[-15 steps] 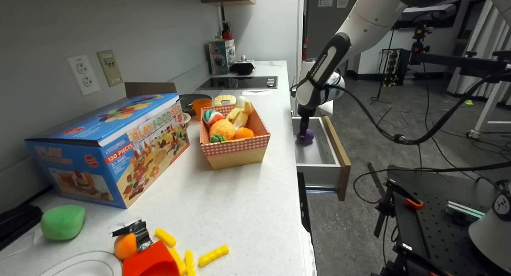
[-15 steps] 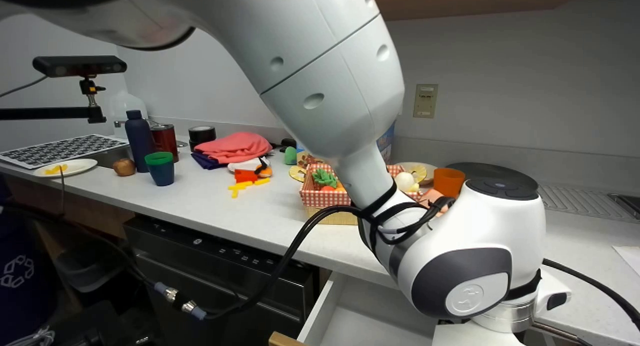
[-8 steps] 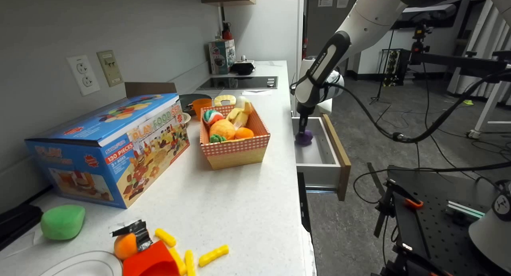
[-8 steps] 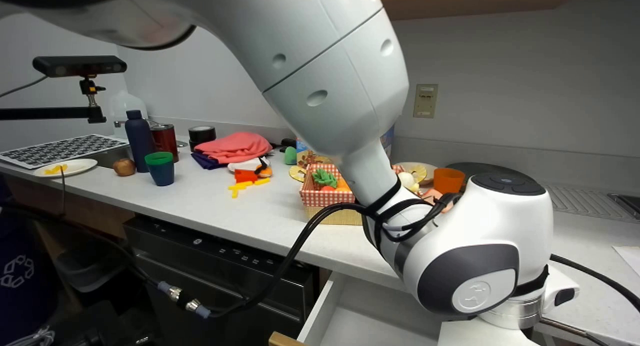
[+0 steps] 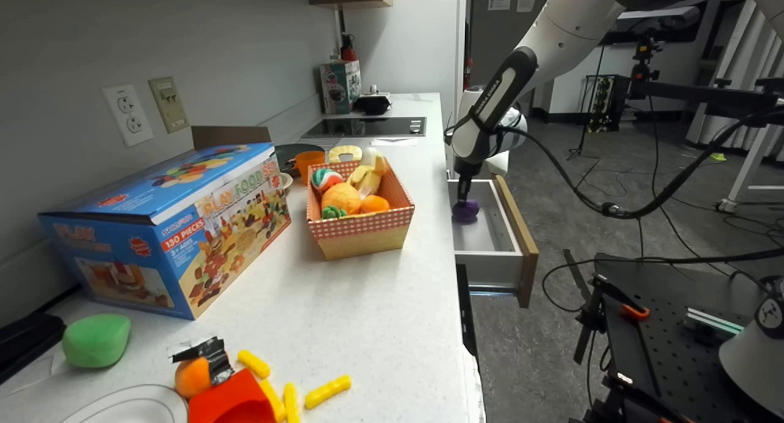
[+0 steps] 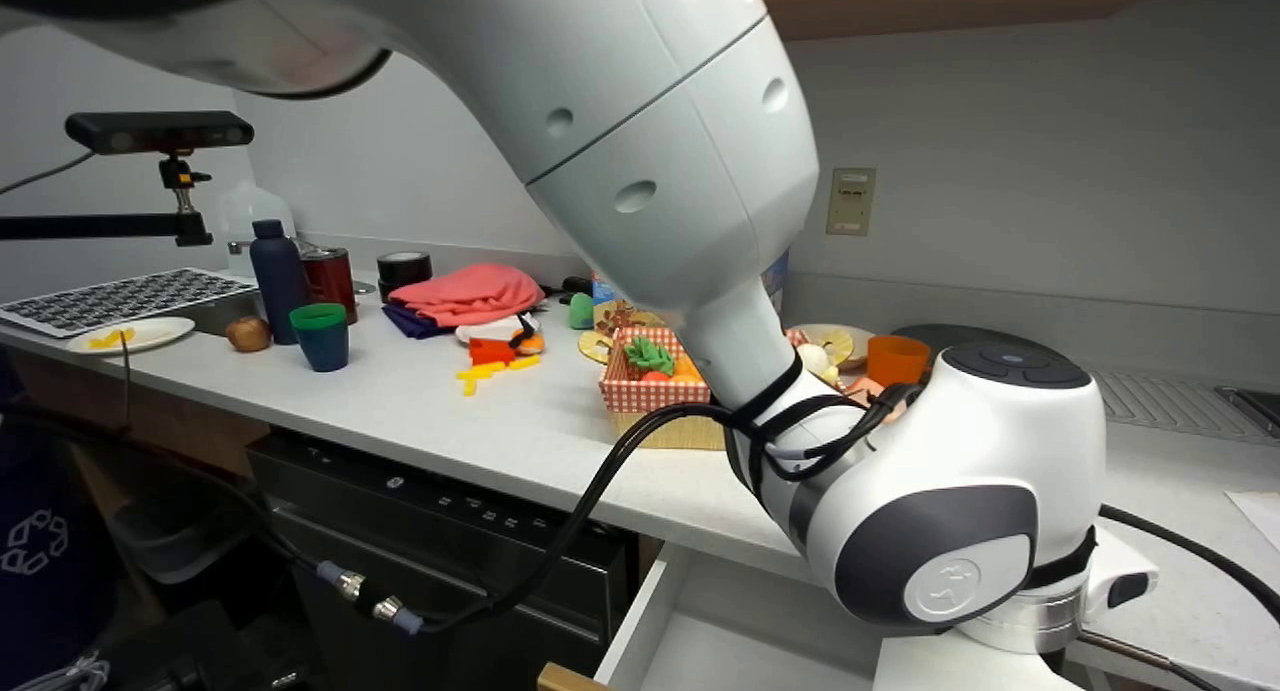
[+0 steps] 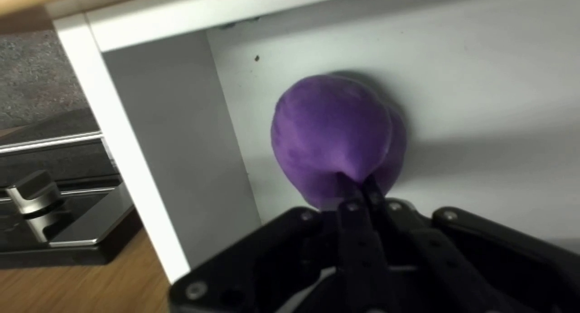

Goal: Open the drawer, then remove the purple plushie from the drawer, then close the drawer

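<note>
Tool [image 7: 359, 182] now tight together on a pinch of purple plushie [image 7: 333, 127] (slightly nearer the counter [image 5: 380, 300] than before).

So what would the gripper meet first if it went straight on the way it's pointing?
The purple plushie, pinched in the gripper; beyond that, likely the white floor of the drawer, though depth is unclear.

One drawer [image 5: 527, 270], one purple plushie [image 7: 326, 132] and one hand [image 7: 360, 181] appear. In an exterior view the tabletop [image 5: 367, 306] carries one basket [image 5: 361, 244], one play-food box [image 5: 171, 224], one green blob toy [image 5: 97, 340], one orange cup [image 5: 308, 164] and four yellow sticks [image 5: 328, 392]; two wall plates [image 5: 127, 115] show too.
</note>
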Motion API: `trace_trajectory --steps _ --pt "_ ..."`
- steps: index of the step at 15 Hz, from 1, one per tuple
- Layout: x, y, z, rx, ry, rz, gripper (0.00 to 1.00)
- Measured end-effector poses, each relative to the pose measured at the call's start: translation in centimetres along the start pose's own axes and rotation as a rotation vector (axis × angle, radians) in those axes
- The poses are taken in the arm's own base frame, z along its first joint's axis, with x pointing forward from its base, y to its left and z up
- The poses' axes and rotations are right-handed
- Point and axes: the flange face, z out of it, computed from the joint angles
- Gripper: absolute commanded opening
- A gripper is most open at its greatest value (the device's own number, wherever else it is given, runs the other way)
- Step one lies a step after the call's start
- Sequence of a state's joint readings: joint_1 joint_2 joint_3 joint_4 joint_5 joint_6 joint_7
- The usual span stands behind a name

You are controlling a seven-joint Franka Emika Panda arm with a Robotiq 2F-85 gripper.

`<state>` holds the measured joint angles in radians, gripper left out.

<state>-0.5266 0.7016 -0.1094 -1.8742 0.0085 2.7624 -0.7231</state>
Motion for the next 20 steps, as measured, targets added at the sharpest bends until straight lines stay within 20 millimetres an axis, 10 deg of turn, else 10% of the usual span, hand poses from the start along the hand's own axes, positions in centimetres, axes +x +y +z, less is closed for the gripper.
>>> trace_trajectory --steps 20 --pt "0.2 -0.5 0.1 0.033 0.014 -0.086 0.01"
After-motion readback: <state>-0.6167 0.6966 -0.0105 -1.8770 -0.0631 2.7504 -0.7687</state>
